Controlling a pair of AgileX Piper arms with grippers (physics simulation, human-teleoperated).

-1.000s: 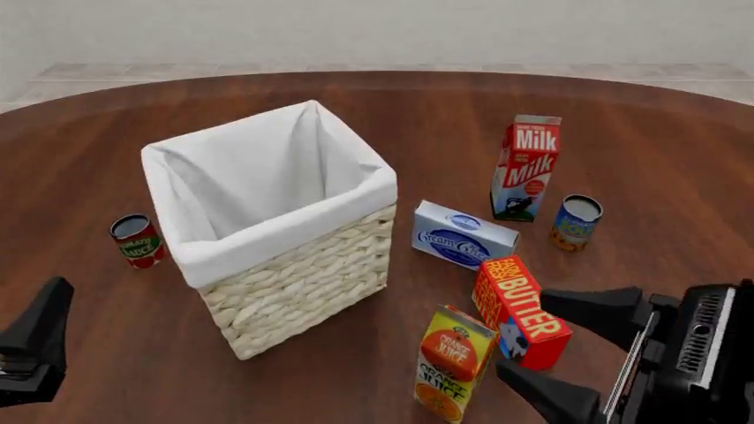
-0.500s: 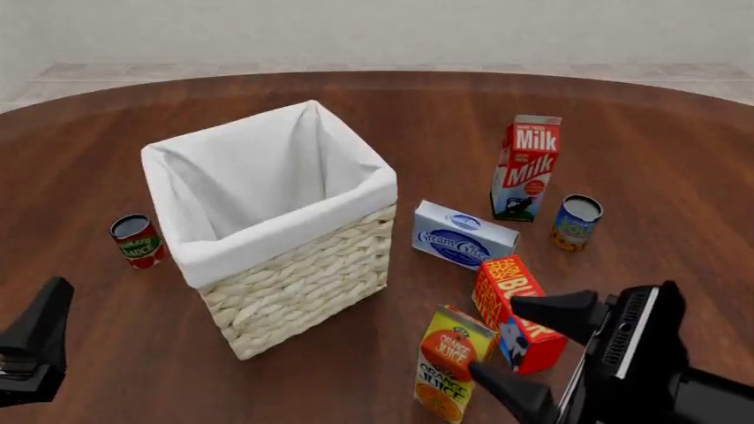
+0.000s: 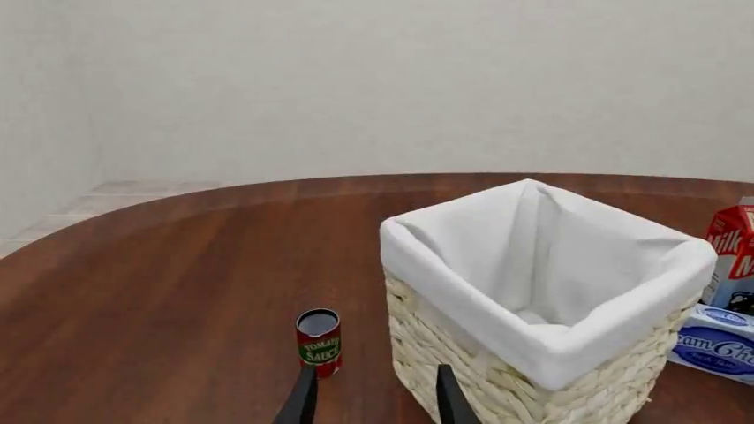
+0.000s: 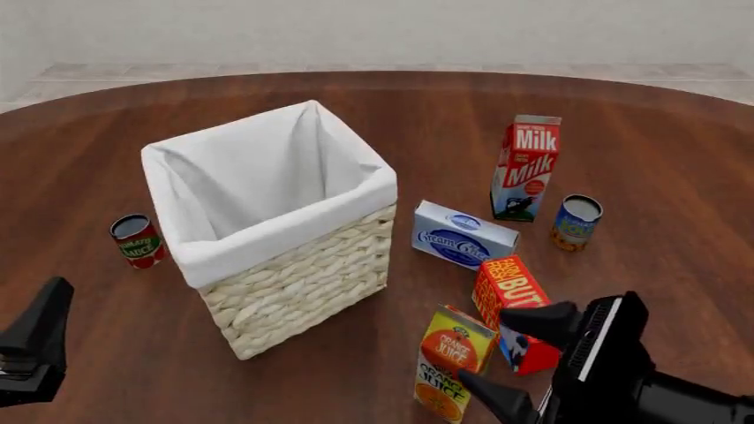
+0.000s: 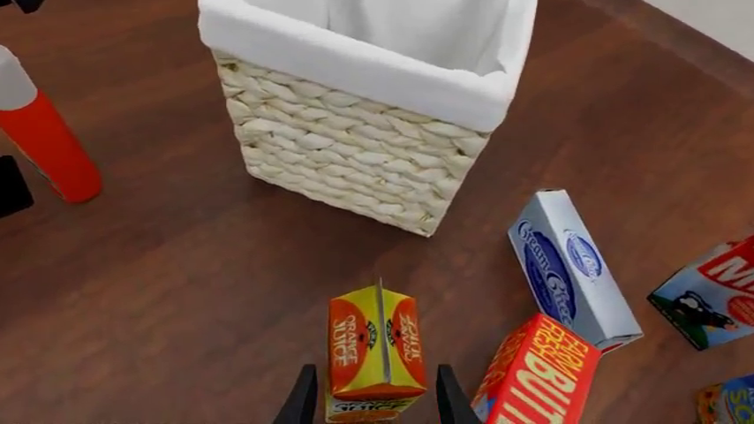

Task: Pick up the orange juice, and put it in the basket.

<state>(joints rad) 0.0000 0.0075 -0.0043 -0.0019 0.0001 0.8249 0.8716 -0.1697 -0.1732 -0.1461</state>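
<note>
Right claw [image 4: 509, 358], jaws apart, straddles the tall yellow gable-top orange juice carton [image 4: 453, 363] beside the pale wicker basket [image 4: 300, 287]; next, clamp and lift

basket [image 4: 309, 284]: rough woven wicker, matt white cloth lining | table [image 4: 659, 150]: smooth polished wood (faint sheen)

Yellow orange juice [image 4: 451, 364] upright, near open wicker basket [image 4: 300, 274]

On the brown tabletop [image 4: 659, 132] are seen a milk carton [image 4: 525, 168], a cream cheese box [image 4: 462, 234], a butter box [image 4: 514, 300], a tomato sauce can [image 4: 137, 241] and another can [image 4: 576, 222].
</note>
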